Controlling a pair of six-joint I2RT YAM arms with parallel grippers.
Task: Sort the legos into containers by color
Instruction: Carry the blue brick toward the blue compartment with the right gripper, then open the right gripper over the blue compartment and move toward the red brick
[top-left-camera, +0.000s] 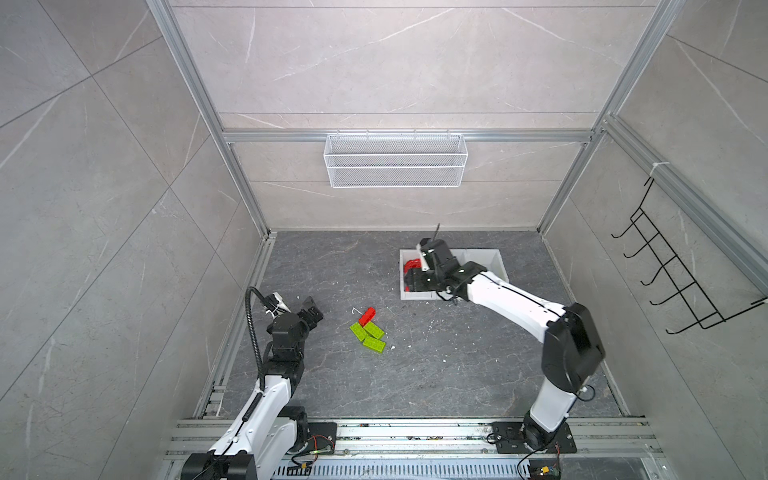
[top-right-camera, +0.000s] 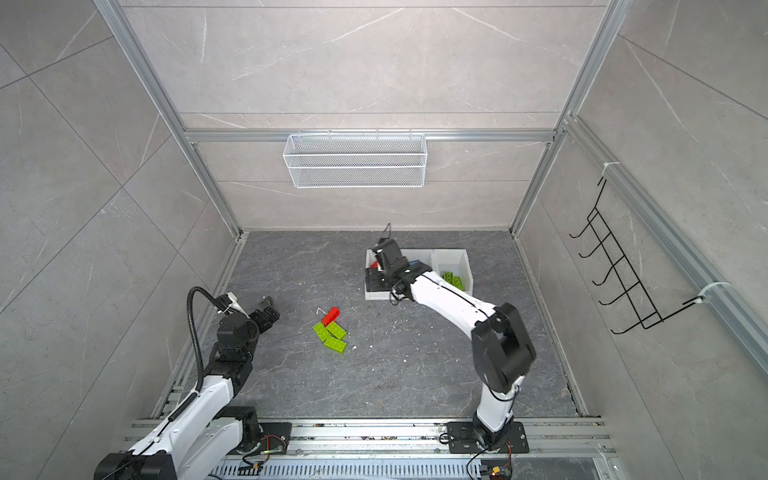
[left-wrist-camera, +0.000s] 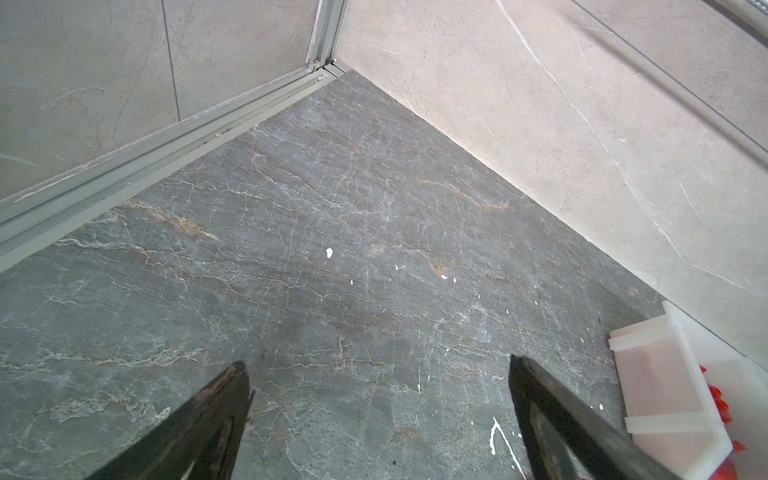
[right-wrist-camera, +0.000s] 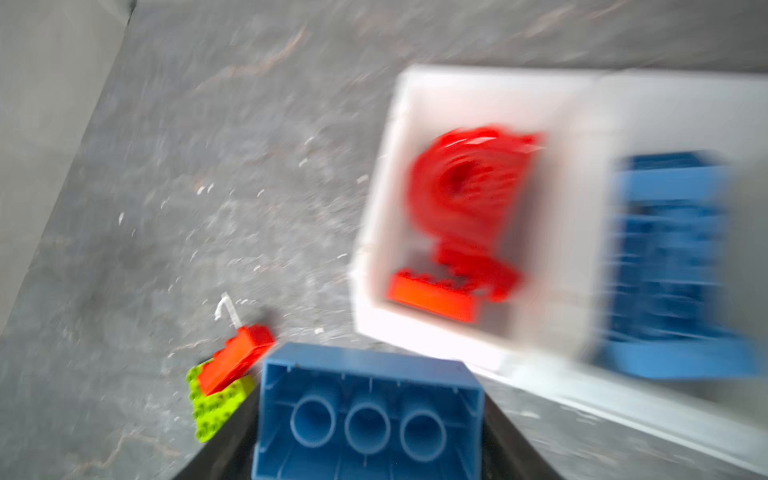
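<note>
Between the jaws of the right gripper (right-wrist-camera: 368, 440) sits a clamped blue brick (right-wrist-camera: 370, 374) (underside showing). Left gripper (top-left-camera: 312, 308) gapes; loose legos (top-left-camera: 368, 330) at its four o'clock.

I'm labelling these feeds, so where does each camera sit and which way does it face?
Top view: high above the bases, looking down and forward at the floor; left arm, right arm, open left gripper.
Top view: twin eye, same heading; right gripper over the bins.
Left wrist: on the left arm, facing bare floor and corner; its fingers show.
Right wrist: on the right arm, blurred, looking down past the gripped blue brick.
Shared: wrist views both catch the white bin.
</note>
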